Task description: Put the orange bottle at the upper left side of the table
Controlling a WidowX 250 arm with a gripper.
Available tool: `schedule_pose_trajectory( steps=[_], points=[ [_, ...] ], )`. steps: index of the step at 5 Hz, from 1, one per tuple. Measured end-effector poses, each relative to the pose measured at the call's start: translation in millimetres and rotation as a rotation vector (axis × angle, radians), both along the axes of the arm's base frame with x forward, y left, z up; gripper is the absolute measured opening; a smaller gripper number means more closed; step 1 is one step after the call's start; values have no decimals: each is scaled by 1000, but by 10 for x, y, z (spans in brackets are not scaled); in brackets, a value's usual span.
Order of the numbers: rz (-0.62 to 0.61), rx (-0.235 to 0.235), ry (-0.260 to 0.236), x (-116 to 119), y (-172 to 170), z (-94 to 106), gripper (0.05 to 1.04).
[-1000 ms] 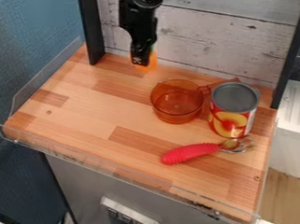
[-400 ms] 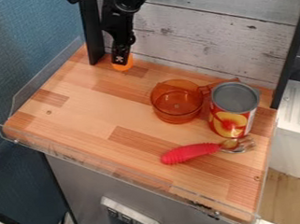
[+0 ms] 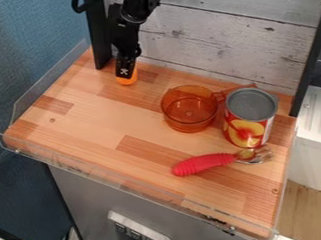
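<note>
My black gripper [image 3: 126,72] hangs over the upper left part of the wooden table [image 3: 89,110], close to the black post. It is shut on the orange bottle [image 3: 127,80], whose lower end shows beneath and beside it; the rest of the bottle is hidden behind the gripper. Whether the bottle touches the table I cannot tell.
A clear orange cup [image 3: 189,108] stands right of centre, its handle toward a fruit can [image 3: 249,117]. In front lies a red-handled fork [image 3: 204,163]. A black post [image 3: 98,32] and a plank wall [image 3: 220,34] bound the back; a clear rim [image 3: 47,77] edges the left.
The gripper has moved left and then a little down toward the table, carrying the orange bottle. The cup, can and fork have stayed put.
</note>
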State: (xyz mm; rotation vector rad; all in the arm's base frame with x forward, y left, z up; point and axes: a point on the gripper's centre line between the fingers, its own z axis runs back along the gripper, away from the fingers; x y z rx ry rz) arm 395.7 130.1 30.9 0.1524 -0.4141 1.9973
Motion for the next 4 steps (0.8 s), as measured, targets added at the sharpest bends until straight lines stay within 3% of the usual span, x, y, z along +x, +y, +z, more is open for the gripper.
schedule_pose_trajectory(
  steps=[1,2,3,4],
  points=[
    [19,-2,-4,-2,0,-13,676],
    [38,-21,3,-33,-28,-41,957],
    [55,-29,9,-72,-43,-67,1011],
    [66,-31,-40,-53,-53,116,1006]
  ],
)
